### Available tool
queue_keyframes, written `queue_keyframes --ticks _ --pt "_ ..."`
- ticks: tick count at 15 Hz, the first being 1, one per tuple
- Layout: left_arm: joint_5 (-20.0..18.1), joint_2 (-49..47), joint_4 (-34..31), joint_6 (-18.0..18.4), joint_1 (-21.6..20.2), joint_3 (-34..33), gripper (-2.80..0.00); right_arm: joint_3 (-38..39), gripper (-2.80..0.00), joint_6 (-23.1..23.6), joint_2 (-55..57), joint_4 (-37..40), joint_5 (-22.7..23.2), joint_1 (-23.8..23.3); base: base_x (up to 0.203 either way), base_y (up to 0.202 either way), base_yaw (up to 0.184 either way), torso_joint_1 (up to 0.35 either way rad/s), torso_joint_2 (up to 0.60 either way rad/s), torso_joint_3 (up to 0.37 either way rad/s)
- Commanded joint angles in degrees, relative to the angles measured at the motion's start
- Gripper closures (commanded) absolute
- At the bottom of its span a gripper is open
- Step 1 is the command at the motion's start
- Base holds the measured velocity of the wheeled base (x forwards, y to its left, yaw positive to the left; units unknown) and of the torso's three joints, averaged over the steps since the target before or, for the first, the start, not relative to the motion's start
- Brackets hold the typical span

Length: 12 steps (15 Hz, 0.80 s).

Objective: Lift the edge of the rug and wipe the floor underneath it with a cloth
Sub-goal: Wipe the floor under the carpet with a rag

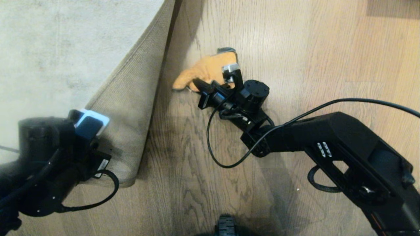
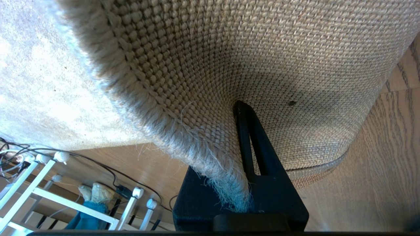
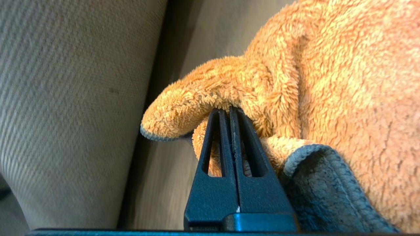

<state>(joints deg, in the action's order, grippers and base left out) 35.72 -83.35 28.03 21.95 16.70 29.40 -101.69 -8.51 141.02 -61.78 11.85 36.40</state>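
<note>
- The left gripper pinches the rug edge and holds it up off the floor. Its jaws are pressed together on the rug, one above and one below. The tan mesh underside faces the bare wood.
- The lifted flap is long and thin. In the head view its long line runs from about 7 o'clock up to 1 o'clock.
- The right gripper has its jaws squeezed tight on a fold of the cloth. The cloth lies on the floor just beside the lifted flap.
- The cloth spreads from the right gripper toward 1 o'clock. Its front tip points toward 9 o'clock, at the dark gap under the rug.
- From the right gripper, the rug edge is at about 9 o'clock and very near. I cannot tell if the cloth tip touches the rug.
- The right arm is nearer to the strip of floor that needs wiping. The left arm is busy holding the rug.
- I think the next wipe should run along the flap's long line, close to the fold.
- If the cloth pushes too far toward 9 o'clock, it could bump the rug.
</note>
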Motion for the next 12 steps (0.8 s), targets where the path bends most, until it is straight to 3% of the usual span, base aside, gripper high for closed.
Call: queue_keyframes --ticks 1,12 --pt "0.2 0.0 0.2 0.1 0.0 0.0 0.0 4.4 0.0 -0.1 -0.3 -1.5 0.1 0.1 0.0 0.0 0.0 0.0 0.0 0.0" --pt "0.1 -0.4 0.2 0.1 0.0 0.0 0.0 46.1 0.0 0.2 -3.8 -27.0 -0.1 6.3 0.0 0.0 0.0 0.0 0.0 0.0"
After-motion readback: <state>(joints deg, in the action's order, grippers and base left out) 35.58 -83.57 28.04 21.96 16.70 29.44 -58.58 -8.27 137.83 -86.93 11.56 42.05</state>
